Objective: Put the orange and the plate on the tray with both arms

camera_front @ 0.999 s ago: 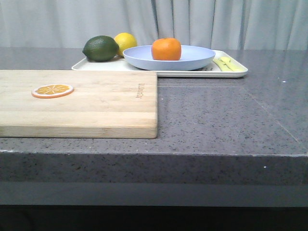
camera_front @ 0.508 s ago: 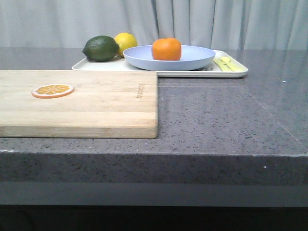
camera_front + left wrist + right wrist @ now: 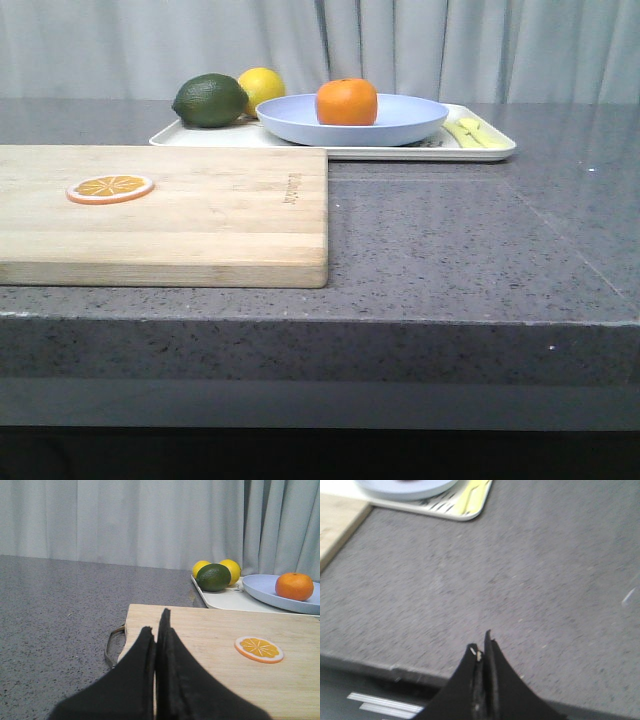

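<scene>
The orange [image 3: 346,102] sits in the pale lavender-blue plate [image 3: 400,125], and the plate rests on the cream-white tray [image 3: 200,138] at the back of the counter. The left wrist view shows the same orange [image 3: 295,586], plate [image 3: 265,591] and tray [image 3: 225,600]. My left gripper [image 3: 156,625] is shut and empty, hovering over the near end of the wooden cutting board. My right gripper [image 3: 481,649] is shut and empty above the counter's front edge, far from the tray [image 3: 465,502] and plate [image 3: 405,487]. Neither gripper shows in the front view.
A wooden cutting board [image 3: 200,220] with a thin orange slice [image 3: 110,188] lies front left. A dark green avocado [image 3: 209,100] and yellow lemon [image 3: 262,88] sit on the tray's left part. Grey curtains hang behind the stone counter [image 3: 450,250].
</scene>
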